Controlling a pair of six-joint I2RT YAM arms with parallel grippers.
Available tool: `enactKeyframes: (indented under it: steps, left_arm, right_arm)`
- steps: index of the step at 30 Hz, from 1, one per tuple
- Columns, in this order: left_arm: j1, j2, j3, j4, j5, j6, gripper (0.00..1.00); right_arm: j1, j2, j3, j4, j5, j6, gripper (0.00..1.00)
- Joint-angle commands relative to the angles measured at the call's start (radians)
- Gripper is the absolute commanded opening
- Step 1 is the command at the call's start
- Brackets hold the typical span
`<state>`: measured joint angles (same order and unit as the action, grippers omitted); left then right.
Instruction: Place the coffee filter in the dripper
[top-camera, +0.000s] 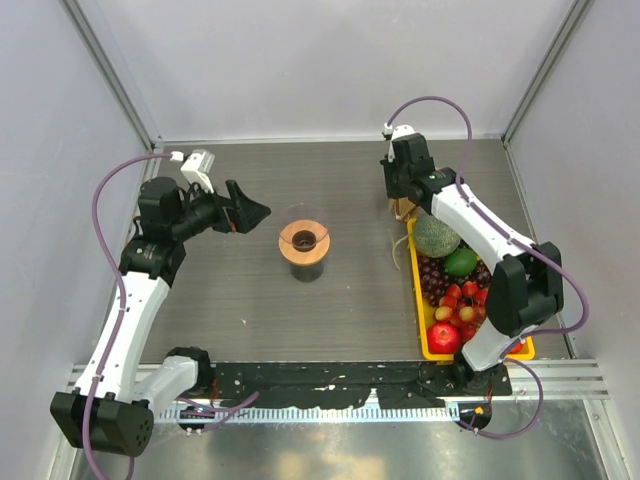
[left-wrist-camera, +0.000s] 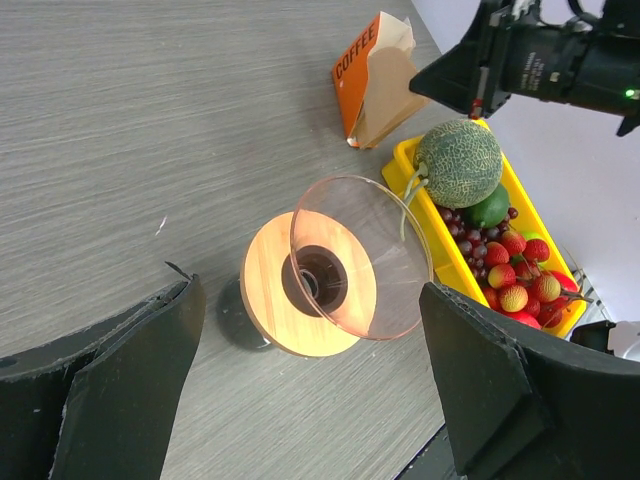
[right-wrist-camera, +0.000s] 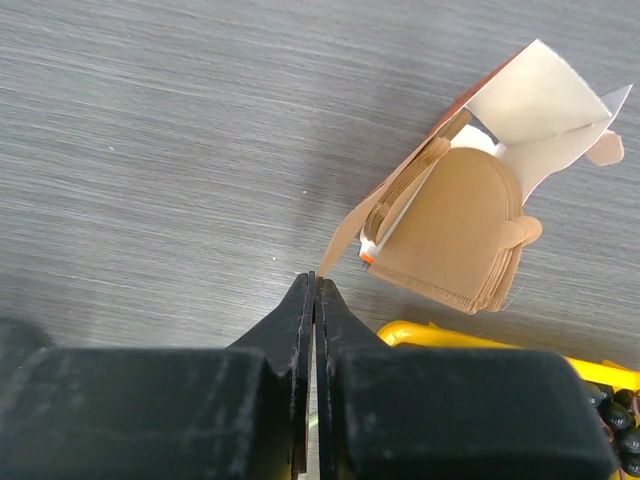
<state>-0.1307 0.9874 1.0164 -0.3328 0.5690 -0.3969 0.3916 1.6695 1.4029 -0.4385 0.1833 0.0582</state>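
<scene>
The dripper (top-camera: 304, 240) is a clear glass cone with an orange-brown collar, standing at the table's middle; it also shows in the left wrist view (left-wrist-camera: 320, 275). My left gripper (top-camera: 250, 208) is open and empty, hovering to the dripper's left, its jaws either side of it in the left wrist view (left-wrist-camera: 310, 400). My right gripper (top-camera: 402, 203) is at the open filter box. Its jaws (right-wrist-camera: 314, 285) are shut on the corner of a thin tan coffee filter (right-wrist-camera: 375, 205) that leans out from the bunch of filters (right-wrist-camera: 460, 220).
The orange coffee filter box (left-wrist-camera: 365, 75) lies open at the back right. A yellow fruit tray (top-camera: 421, 335) with a melon (top-camera: 436, 236), grapes and other fruit runs along the right side, just beside the box.
</scene>
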Motion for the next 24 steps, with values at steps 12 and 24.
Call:
enactKeyframes:
  steps: [12, 24]
  left_arm:
    - [0.003, 0.017, 0.126, -0.015, 0.037, 0.059, 0.99]
    - [-0.036, 0.013, 0.324, -0.271, 0.307, 0.573, 0.99]
  right_arm:
    - [0.006, -0.286, 0.002, -0.016, -0.251, 0.018, 0.05]
    - [0.007, -0.517, 0.05, -0.195, -0.767, -0.359, 0.05]
